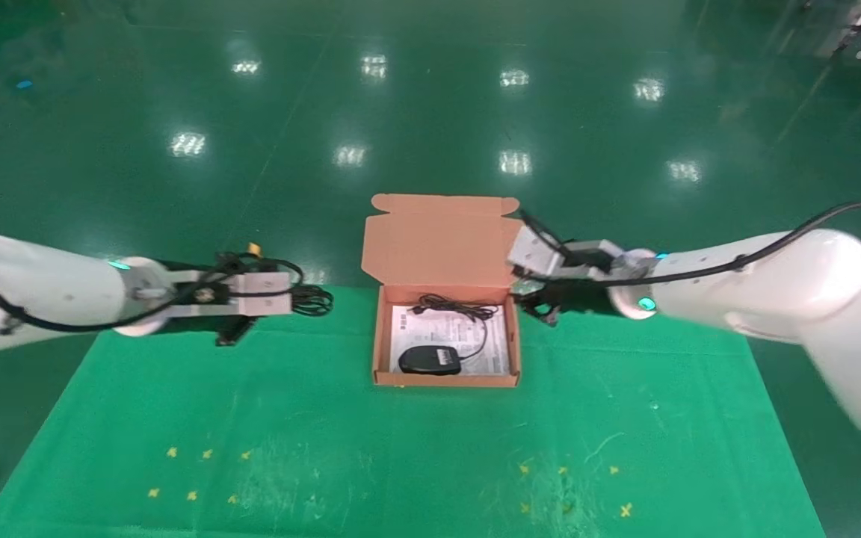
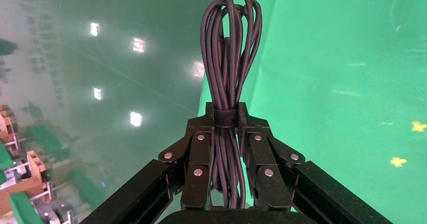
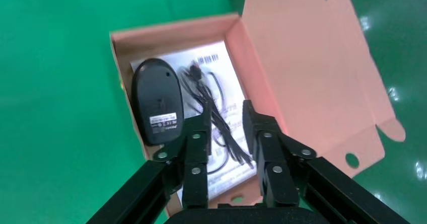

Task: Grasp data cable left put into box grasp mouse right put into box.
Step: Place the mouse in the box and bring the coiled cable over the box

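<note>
Two end effectors hovering at the far edge of the green surface (image 1: pixel 400 448), one either side of the box (image 1: pixel 378 351). Left end effector (image 1: pixel 303 300) hanging left of the box, well apart from it, clamping the cable (image 2: pixel 231 58) at its tie band, fingers (image 2: pixel 199 158) pressing the bundle from both sides, loops sticking out past the fingertips over the surface edge. Right end effector (image 3: pixel 225 118) hanging just right of the box near its far right corner, jaws standing apart, gripping nothing, fingers (image 3: pixel 264 143) looking down over the box interior. Box sitting at the middle of the far part of the surface, lid flap (image 1: pixel 438 239) standing open on the far side, small round hole showing in a tab in the right wrist view. Mouse (image 1: pixel 430 360) lying underside up in the near left part of the box on the white sheet (image 1: pixel 496 351), label facing up. Cord (image 1: pixel 453 306) lying loosely bunched in the far part of the box, trailing toward the mouse. Small yellow marks (image 1: pixel 191 471) dotting the near surface on left and right.
</note>
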Available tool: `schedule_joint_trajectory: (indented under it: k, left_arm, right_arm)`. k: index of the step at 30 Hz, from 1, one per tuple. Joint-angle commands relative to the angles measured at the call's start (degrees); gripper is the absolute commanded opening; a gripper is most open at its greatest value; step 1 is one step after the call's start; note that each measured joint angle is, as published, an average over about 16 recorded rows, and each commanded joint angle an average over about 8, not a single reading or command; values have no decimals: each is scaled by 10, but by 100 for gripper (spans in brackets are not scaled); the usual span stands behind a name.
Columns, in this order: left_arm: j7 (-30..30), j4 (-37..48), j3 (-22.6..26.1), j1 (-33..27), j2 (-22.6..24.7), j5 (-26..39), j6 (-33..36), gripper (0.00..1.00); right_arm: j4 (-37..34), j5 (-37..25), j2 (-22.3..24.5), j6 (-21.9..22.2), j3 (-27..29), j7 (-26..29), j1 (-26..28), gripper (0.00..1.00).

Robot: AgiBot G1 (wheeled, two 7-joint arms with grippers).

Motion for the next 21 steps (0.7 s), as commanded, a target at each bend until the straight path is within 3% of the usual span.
schedule_joint_trajectory:
  k: [1, 7, 14, 21]
  left_arm:
    - [0, 1, 1, 3, 3, 1, -3, 0]
    - [64, 103, 4, 21, 97, -29, -92, 0]
    - [215, 247, 6, 28, 216, -114, -182, 0]
    - [323, 291, 41, 34, 248, -231, -225, 0]
  right_arm:
    - [-2, -2, 3, 1, -1, 3, 3, 100]
    - [48, -20, 81, 1, -2, 22, 21, 100]
    - [156, -54, 180, -12, -13, 81, 21, 100]
    - [261, -92, 247, -21, -23, 157, 12, 100]
